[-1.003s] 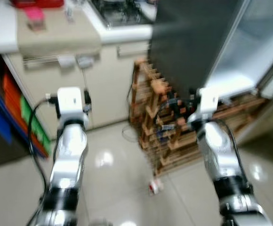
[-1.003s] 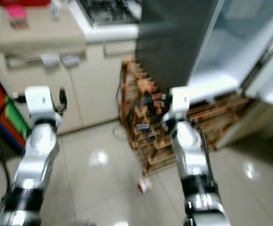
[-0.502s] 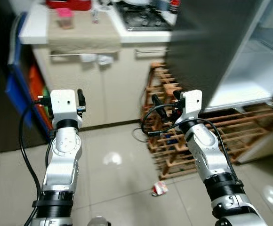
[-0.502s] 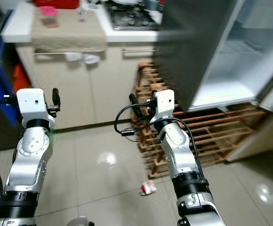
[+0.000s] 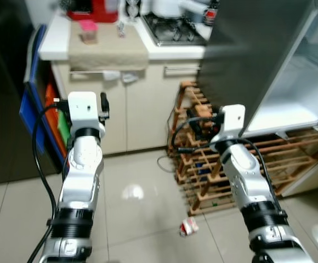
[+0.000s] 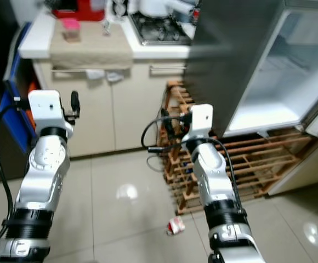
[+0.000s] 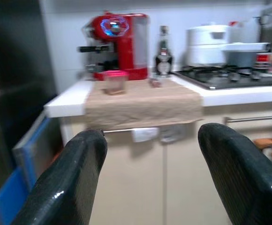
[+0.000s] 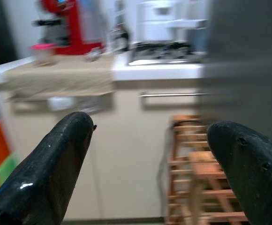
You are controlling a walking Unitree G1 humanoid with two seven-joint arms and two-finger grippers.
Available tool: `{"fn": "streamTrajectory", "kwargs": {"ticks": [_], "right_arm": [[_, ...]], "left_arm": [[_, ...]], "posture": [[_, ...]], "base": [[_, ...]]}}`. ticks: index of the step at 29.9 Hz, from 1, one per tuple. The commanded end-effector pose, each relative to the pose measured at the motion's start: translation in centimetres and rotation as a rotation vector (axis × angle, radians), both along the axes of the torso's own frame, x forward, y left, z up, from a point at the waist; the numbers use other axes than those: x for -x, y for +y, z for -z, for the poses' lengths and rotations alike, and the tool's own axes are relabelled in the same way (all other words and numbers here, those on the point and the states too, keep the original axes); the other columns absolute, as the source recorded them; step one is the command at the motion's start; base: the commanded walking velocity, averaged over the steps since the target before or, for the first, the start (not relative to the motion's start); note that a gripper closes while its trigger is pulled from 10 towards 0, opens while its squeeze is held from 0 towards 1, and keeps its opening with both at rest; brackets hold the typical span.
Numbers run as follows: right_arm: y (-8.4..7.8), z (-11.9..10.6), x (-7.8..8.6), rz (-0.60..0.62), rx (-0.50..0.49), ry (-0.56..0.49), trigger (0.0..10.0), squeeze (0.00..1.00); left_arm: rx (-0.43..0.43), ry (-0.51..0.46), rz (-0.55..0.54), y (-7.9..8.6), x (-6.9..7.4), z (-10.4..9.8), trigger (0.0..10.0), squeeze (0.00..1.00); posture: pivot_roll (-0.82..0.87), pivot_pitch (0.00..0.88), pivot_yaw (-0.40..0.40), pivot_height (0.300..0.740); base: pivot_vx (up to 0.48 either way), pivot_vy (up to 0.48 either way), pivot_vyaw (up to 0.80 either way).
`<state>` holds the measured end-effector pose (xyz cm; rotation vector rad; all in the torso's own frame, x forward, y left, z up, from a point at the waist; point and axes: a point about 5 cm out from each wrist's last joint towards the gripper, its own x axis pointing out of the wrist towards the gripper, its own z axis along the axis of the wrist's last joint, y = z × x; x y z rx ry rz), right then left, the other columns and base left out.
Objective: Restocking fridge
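Counter [image 5: 55,46] left, open fridge [image 5: 307,82] right — wooden rack [image 5: 203,164] on floor between

The fridge [image 6: 268,71] stands open, its shelf bare. A wooden rack [image 6: 241,159] (low, on the floor) blocks the way beneath it.

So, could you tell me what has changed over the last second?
The head camera has swung and steadied, so the counter and wine rack look sharper; both grippers also moved. The left gripper and right gripper stay raised, open and empty, and the fridge stays open.
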<state>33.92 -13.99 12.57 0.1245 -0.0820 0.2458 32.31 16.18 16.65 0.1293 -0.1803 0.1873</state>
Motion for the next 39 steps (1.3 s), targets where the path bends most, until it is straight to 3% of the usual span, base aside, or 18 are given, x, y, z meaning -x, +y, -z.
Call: {"fn": "streamTrajectory", "kwargs": {"ticks": [1, 8, 10, 12, 18, 28, 39], "right_arm": [[-0.2, -0.7, -0.3, 0.027, -0.015, -0.027, 10.0, 0.00], [0.7, -1.3, -0.3, -0.025, -0.007, -0.061, 10.0, 0.00], [0.7, -1.2, -0.2, -0.033, 0.001, -0.055, 10.0, 0.00], [0.6, -1.2, -0.2, -0.029, -0.004, -0.055, 10.0, 0.00], [0.3, -0.8, -0.4, -0.002, -0.002, -0.031, 10.0, 0.00], [0.6, -0.8, -0.3, -0.019, -0.006, -0.034, 10.0, 0.00], [1.1, -1.1, -0.4, -0.034, 0.012, -0.060, 10.0, 0.00]], "left_arm": [[0.002, -0.009, 0.005, -0.3, 0.0, -0.2, 10.0, 0.00], [-0.002, -0.007, 0.002, -0.2, 0.0, -0.1, 10.0, 0.00], [0.068, -0.033, 0.063, -0.7, 0.0, -0.3, 10.0, 0.00], [0.077, -0.054, 0.109, -0.9, 0.0, -0.6, 10.0, 0.00], [0.056, -0.043, 0.081, 0.1, -0.2, -0.6, 10.0, 0.00], [0.065, -0.045, 0.093, -0.6, 0.1, -0.5, 10.0, 0.00], [0.055, -0.051, 0.073, -0.1, -0.1, -0.7, 10.0, 0.00]], "posture": [[0.00, 0.000, -0.042, 0.740], [0.01, 0.000, -0.047, 0.740], [0.01, 0.000, -0.047, 0.740], [0.02, 0.000, -0.054, 0.740], [0.02, 0.000, -0.056, 0.740], [0.02, 0.000, -0.056, 0.740], [0.02, 0.000, -0.044, 0.740]], "base": [[0.480, 0.000, 0.00], [0.480, 0.000, 0.35], [0.480, 0.000, 0.57], [0.480, 0.000, 0.58], [0.480, 0.000, 0.56], [0.480, 0.000, 0.00], [0.480, 0.000, 0.06]]}}
